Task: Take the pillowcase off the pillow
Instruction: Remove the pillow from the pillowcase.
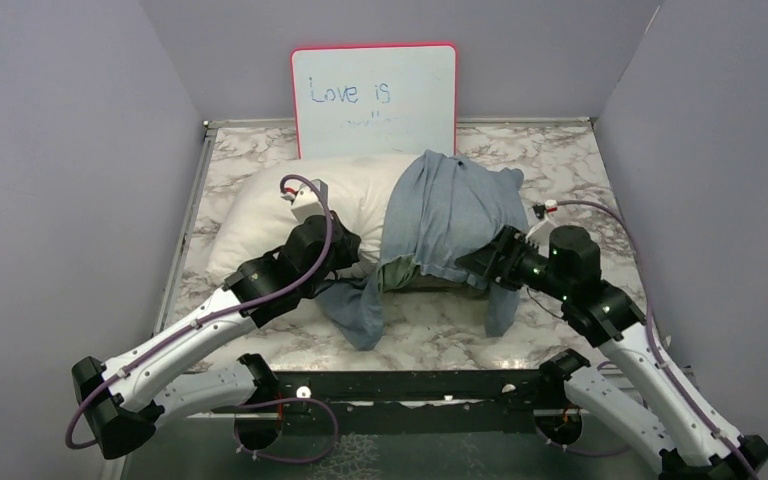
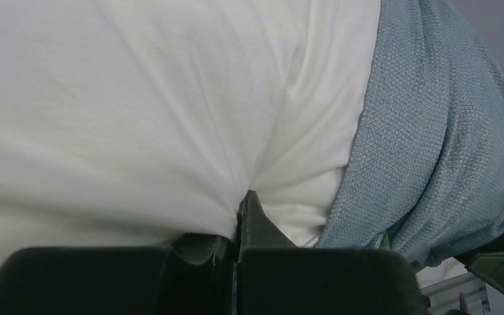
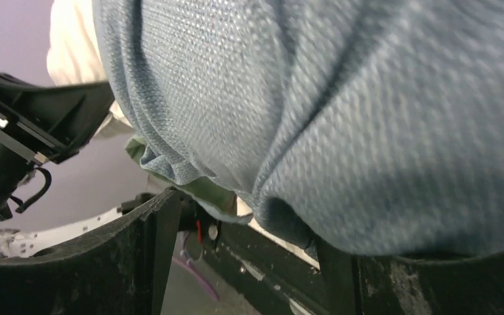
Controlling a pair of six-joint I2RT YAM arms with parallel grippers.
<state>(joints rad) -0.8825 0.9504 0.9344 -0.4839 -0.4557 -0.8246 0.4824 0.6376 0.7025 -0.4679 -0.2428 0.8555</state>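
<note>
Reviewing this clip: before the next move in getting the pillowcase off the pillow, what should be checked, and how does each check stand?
1. The left end effector pinching the plump white fabric pillow: ok, shut on a fold.
2. The right end effector gripping the thin blue-grey cloth pillowcase: not ok, jaws apart, cloth loose between them.
3. Pillowcase off the pillow: not ok, it covers the right half.
4. Pillow's far right corner free inside the case: cannot tell, hidden.
5. The red-framed whiteboard upright behind the pillow: ok.

Robot lab test booth: plain lilac partition walls (image 1: 60,150), marble-patterned table (image 1: 560,150), 2 bolted robot arms (image 1: 185,340) (image 1: 650,360).
</note>
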